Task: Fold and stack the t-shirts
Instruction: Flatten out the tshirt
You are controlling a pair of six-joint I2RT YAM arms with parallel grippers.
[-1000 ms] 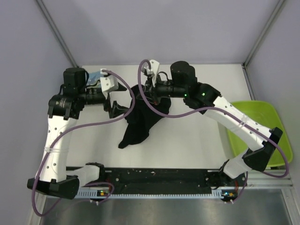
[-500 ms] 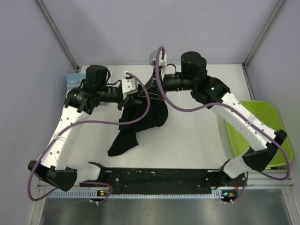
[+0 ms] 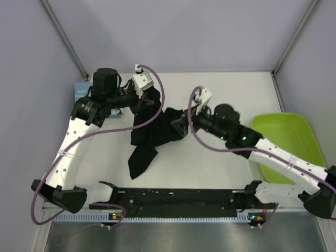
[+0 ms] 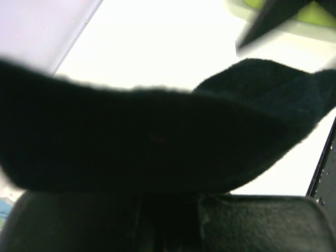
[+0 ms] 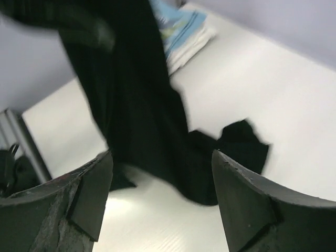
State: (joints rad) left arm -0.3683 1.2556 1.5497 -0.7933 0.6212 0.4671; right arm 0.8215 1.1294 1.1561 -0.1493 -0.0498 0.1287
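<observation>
Item 1 – black shirt (image 3: 144,136). Loc.: left-centre of table (image 3: 226,89). Upper end is bunched and raised at the left gripper. The rest hangs and trails toward the near edge, tapering to a narrow tail that lies on the table. A crumpled lobe spreads to the right at mid-height. Not folded. In the left wrist view the dark cloth fills most of the frame, out of focus.

Item 2 – blue shirt (image 3: 81,93). Loc.: far left corner of table, partly hidden behind the left arm. Right wrist view shows it as a flat folded pile (image 5: 181,29), light blue and white, lying beyond the hanging black shirt and apart from it.

Item 3 – left gripper (image 3: 146,101). Far left of table, near the blue shirt. Closed, clamped on the top of the black shirt. Its fingers are covered by cloth in its own wrist cam.

Item 4 – right gripper (image 3: 181,122). Centre of table, just beside the right lobe of the black shirt and pointing toward it. Fingers (image 5: 247,210) are spread wide with nothing between them. Cloth lies ahead of the tips. Contact w/ cloth: can't tell.

Item 5 – green tray (image 3: 286,136). Off the right edge of table, well apart from both shirts.

Item 6 – black rail (image 3: 178,198). Runs along the near edge between the arm bases.
</observation>
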